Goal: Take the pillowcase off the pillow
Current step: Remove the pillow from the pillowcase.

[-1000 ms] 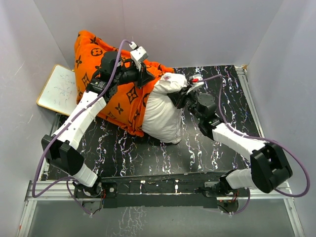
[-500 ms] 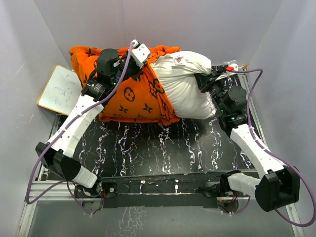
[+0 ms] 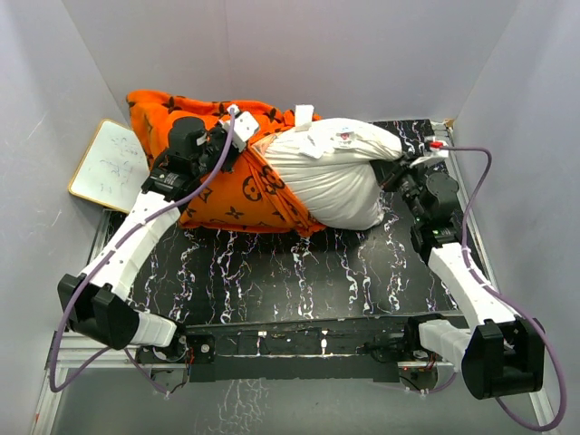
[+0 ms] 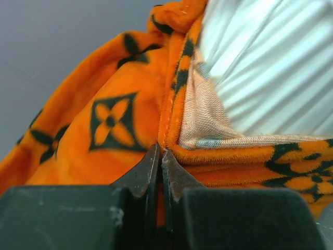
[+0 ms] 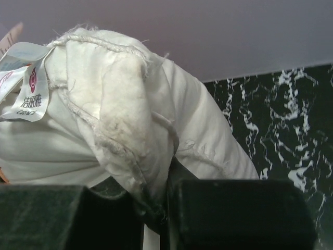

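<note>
The pillow (image 3: 335, 177) lies sideways on the back part of the table (image 3: 299, 272). Its left end sits inside the pillowcase (image 3: 227, 186), and its right end sticks out. The left gripper (image 4: 160, 156) pinches the pillowcase's open edge. The right gripper (image 3: 392, 174) grips the pillow's right end. A board (image 3: 104, 163) lies left of the pillowcase, at the table's back left corner.

A white board with a tan frame (image 3: 107, 165), faintly scribbled on, is seen lying at the far-left corner of the black, white-veined tabletop (image 3: 299, 272). Grey walls (image 3: 362, 54) are noted on three sides.
</note>
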You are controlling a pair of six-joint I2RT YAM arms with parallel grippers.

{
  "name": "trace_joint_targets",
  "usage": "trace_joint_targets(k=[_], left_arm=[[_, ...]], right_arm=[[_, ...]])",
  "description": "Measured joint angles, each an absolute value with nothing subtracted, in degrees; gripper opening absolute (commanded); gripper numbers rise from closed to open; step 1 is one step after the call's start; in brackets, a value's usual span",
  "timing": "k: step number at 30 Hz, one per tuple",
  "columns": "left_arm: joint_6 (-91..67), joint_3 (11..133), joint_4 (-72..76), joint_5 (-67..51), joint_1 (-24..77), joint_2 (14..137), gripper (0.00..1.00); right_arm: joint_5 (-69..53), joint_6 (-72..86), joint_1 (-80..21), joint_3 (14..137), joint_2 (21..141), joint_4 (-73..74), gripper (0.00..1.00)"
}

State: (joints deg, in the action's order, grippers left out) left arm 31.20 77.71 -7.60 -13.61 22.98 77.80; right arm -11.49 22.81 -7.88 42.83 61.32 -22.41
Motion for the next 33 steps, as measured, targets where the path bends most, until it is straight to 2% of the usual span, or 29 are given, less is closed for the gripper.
trace_joint_targets(k=[3,8,9,10,12,13,14,18,21,28,33], left_arm=[[30.13,77.62,-7.99,-17.06,19.27,79.46,0.0],[30.2,76.12,-7.53,-20.6,18.04,79.2,0.0],[30.2,76.05,-7.66,-21.17,17.85,79.07,0.05],[30.17,76.05,-7.84,-22.04,17.63,78.98,0.26],[30.24,76.23,-8.36,-23.35,17.12,78.91,0.83],[30.33,76.77,-9.45,-23.2,16.56,78.91,0.93],[30.3,77.84,-11.27,-22.9,15.44,78.91,0.96],[29.23,84.27,-16.75,-23.35,12.1,79.09,0.97],[31.4,87.33,-18.15,-24.45,15.05,78.74,0.97],[47.9,83.55,-25.43,-24.8,36.29,76.49,0.97],[61.36,75.53,-31.0,-21.76,46.26,76.51,0.97]], right_arm=[[-13.93,27.31,-3.25,38.22,60.1,-22.0,0.08],[-16.62,30.11,-1.45,37.71,60.31,-22.31,0.08],[-17.41,30.35,-1.26,38.04,60.86,-22.39,0.08],[-18.33,30.5,-0.99,38.81,61.84,-22.26,0.08],[-19.62,30.81,-0.4,41.85,64.99,-20.91,0.08],[-19.64,30.79,-0.14,43.2,66.39,-20.25,0.08],[-19.14,30.79,0.64,45.21,68.47,-19.14,0.08],[-17.06,30.74,3.18,48.14,71.81,-17.39,0.08],[-14.96,30.04,2.81,52.93,73.45,-12.64,0.08],[-8.47,28.14,-2.31,75.66,86.7,5.72,0.08],[-5.93,26.89,-4.16,81.19,91.72,12.58,0.08]])
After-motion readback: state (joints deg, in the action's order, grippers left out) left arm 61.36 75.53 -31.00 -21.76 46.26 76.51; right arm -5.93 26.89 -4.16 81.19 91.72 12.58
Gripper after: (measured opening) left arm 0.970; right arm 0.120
